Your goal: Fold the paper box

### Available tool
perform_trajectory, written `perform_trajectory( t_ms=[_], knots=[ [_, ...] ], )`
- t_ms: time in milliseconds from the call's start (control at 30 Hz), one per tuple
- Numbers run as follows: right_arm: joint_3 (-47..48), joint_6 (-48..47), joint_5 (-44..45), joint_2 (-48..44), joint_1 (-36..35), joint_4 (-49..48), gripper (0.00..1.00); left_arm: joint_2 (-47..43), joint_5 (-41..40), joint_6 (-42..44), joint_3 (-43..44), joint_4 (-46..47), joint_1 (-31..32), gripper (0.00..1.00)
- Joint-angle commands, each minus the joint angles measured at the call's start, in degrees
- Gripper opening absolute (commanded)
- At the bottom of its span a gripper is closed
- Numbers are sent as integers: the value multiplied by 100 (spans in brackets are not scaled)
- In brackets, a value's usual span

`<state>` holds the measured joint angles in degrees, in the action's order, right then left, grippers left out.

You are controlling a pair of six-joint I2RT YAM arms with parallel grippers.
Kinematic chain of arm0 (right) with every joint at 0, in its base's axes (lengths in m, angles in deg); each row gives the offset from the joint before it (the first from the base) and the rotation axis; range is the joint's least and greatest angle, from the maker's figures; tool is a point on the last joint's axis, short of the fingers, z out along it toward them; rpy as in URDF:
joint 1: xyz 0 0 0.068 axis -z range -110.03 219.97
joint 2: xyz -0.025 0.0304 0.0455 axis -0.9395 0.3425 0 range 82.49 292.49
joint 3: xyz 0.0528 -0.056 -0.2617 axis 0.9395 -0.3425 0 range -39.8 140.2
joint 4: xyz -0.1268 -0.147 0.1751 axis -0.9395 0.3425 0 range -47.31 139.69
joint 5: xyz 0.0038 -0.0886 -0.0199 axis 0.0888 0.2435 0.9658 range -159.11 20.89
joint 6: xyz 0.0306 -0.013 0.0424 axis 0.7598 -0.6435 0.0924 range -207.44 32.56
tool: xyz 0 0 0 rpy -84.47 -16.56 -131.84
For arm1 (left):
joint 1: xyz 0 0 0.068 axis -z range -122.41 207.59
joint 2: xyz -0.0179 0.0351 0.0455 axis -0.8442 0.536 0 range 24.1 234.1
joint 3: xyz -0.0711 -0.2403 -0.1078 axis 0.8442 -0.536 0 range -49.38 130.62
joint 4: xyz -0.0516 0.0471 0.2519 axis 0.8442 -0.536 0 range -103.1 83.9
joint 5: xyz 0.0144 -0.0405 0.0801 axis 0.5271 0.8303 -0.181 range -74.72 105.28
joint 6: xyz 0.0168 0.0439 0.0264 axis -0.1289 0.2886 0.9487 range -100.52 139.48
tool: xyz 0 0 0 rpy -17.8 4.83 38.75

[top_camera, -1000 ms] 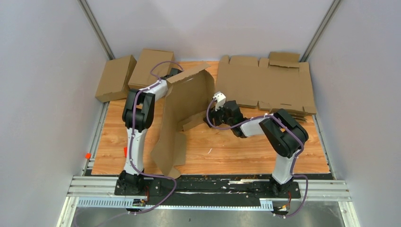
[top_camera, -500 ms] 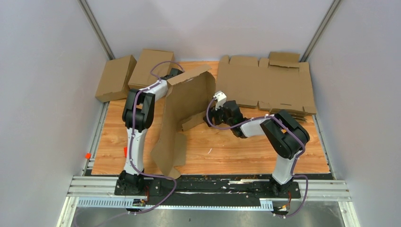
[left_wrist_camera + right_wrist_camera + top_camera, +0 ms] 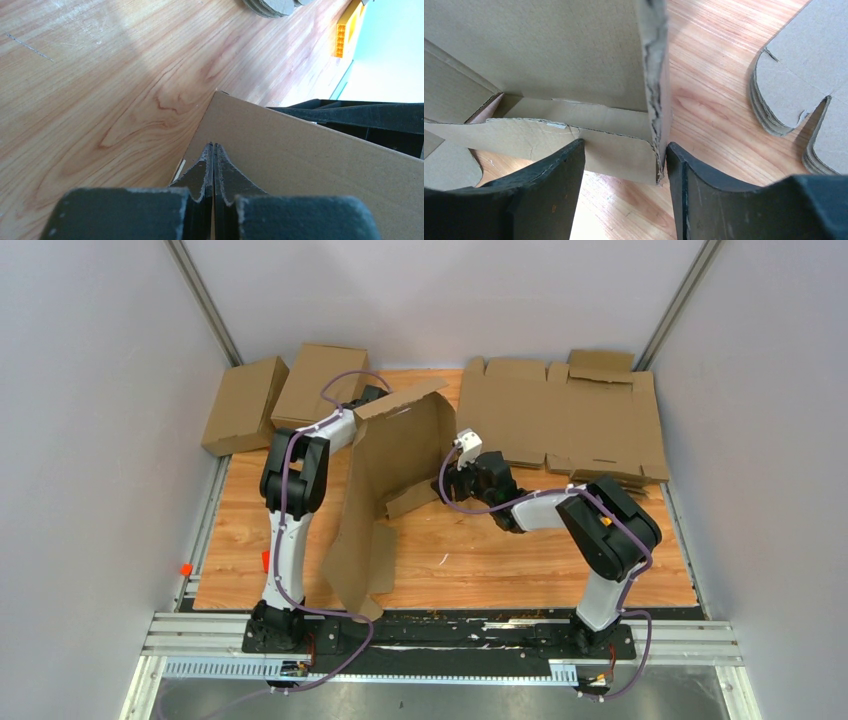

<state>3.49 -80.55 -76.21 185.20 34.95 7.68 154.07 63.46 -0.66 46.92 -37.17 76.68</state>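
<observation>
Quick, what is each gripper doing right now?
Left gripper: shut and empty, at a panel of the paper box.
Right gripper: open, astride an upright edge of the same carton, not clamped.

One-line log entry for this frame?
left gripper: shut and empty, at paper box | right gripper: open, straddling its upright wall edge | fold: unfinished

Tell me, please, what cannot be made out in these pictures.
- Top view: where the left gripper's closed tips are, hidden behind the raised panel of the paper box.
- Left wrist view: the yellow object, cut off by the edge, too small to identify.
- Right wrist view: the box's overall shape, cut off by the frame.
</observation>
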Motion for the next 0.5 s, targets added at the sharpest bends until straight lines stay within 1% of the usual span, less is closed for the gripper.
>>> perform_trajectory(
  t_ms=[0,333,433,467],
  knots=[
    [203,80,81,38,17,-438,59,-201,327,107,100,-225,111,0],
    [600,166,210,443,18,25,59,-135,362,91,131,-215,156,0],
    [611,149,245,467,25,56,56,-139,373,99,127,-209,156,0],
    [609,153,238,477,19,55,52,-131,376,99,133,-214,156,0]
  ],
)
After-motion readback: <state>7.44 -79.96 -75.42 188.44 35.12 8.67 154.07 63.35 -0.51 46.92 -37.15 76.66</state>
